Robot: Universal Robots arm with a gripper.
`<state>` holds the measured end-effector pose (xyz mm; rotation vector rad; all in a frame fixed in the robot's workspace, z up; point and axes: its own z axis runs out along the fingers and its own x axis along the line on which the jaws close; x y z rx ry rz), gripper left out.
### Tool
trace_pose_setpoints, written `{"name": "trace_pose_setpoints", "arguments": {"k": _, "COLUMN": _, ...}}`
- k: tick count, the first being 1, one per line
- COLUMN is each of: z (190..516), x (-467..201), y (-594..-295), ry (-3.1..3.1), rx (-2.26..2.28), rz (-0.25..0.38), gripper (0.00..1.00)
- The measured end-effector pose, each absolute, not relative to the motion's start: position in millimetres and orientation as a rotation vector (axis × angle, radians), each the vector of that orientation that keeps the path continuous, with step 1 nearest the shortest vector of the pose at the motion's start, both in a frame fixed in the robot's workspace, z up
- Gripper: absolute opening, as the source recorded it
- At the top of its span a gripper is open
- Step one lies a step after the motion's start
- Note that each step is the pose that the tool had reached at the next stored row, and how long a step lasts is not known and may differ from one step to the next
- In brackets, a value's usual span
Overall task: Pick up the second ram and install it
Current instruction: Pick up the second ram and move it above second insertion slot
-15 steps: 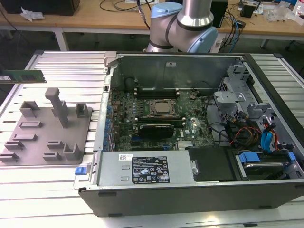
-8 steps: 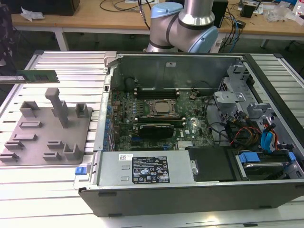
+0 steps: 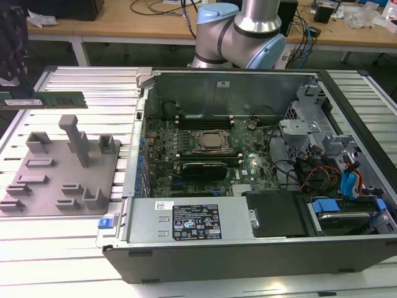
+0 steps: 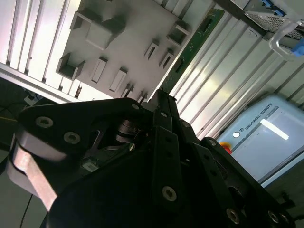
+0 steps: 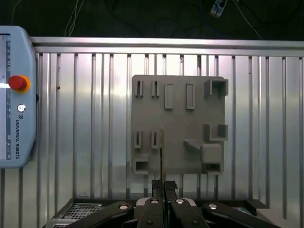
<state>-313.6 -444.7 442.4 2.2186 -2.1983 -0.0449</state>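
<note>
The second ram (image 3: 46, 99) is a long green stick with dark chips. It hangs level above the slatted table at the exterior view's upper left, beyond the grey fixture plate. In the first wrist view I see the ram (image 5: 162, 145) edge-on as a thin line. It sticks out from my gripper (image 5: 162, 183), which is shut on it, high over the plate. In the second wrist view the ram (image 4: 199, 40) runs out from behind the dark gripper (image 4: 160, 95).
An open computer case (image 3: 347, 87) fills the exterior view's right, with a motherboard (image 3: 254, 167) and a silver processor (image 3: 212, 141) inside. The grey fixture plate (image 3: 56, 180) with upright posts lies on the slatted table (image 3: 62, 248). A teach pendant (image 5: 14, 104) rests beside the plate.
</note>
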Motion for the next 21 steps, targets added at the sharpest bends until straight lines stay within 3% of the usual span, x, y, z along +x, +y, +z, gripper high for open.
{"name": "trace_pose_setpoints", "arguments": {"k": 21, "z": 441, "x": -234, "y": -445, "ry": -2.198, "rx": 2.219, "rz": -0.045, "gripper": 0.09}}
